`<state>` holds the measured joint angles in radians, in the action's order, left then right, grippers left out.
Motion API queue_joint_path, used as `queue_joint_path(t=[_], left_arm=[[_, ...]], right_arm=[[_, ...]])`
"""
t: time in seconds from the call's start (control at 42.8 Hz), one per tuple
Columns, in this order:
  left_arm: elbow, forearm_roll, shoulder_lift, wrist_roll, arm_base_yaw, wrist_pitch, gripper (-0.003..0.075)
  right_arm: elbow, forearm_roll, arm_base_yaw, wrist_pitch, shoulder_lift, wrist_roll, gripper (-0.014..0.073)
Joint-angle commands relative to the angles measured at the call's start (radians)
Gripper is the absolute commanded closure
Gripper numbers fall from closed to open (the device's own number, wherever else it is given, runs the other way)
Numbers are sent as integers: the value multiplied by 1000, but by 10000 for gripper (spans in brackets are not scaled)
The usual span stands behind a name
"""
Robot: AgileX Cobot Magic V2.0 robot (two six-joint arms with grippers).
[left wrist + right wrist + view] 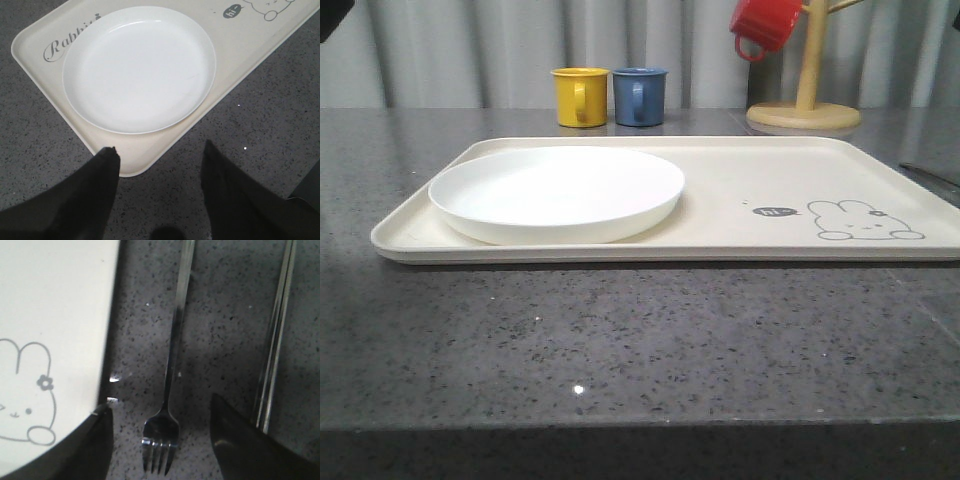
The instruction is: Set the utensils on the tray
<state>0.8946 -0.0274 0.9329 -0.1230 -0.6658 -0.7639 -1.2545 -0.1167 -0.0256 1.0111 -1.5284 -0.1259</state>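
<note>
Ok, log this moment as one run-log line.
stage: fork pickup | plate: on tray | fork: on counter between open right tool fingers | chopsticks: on counter | left tool: open, empty

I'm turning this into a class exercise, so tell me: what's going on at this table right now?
A two-armed robot is setting utensils onto a tray. The plate already lies on the tray's left part. The right gripper is open, poised over the fork, which lies on the counter just beside the tray, with the chopsticks further out. The left gripper is open and empty, over the tray's corner near the plate.
</note>
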Motion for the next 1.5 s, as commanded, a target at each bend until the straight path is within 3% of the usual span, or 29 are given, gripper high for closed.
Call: queue_joint_path(t=[0.0,0.21,0.748,0.818,1.005,1.098,1.472], left_arm=[[28,-1,-14,13,-8,68,353],[28,-1,-14,13,-8,68,353],[28,-1,-14,13,-8,68,353],[28,-1,-14,13,-8,68,353],[28,-1,-14,13,-8,68,353],[28,-1,-14,13,-8,68,353],[28,-1,-14,13,-8,68,353]], right_arm=[[-66,13,1,1,-15,12,145],[-115,13,1,-1,-105,12,258],[-158,7,1,-9,-195,12,272],[-158,-5,1,-5,-195,12,323],[-158,-51,1,14,-195,12,568],[-158,-82,1,17,-195,12,637],[-177,-14,-3,38,-182,30,654]])
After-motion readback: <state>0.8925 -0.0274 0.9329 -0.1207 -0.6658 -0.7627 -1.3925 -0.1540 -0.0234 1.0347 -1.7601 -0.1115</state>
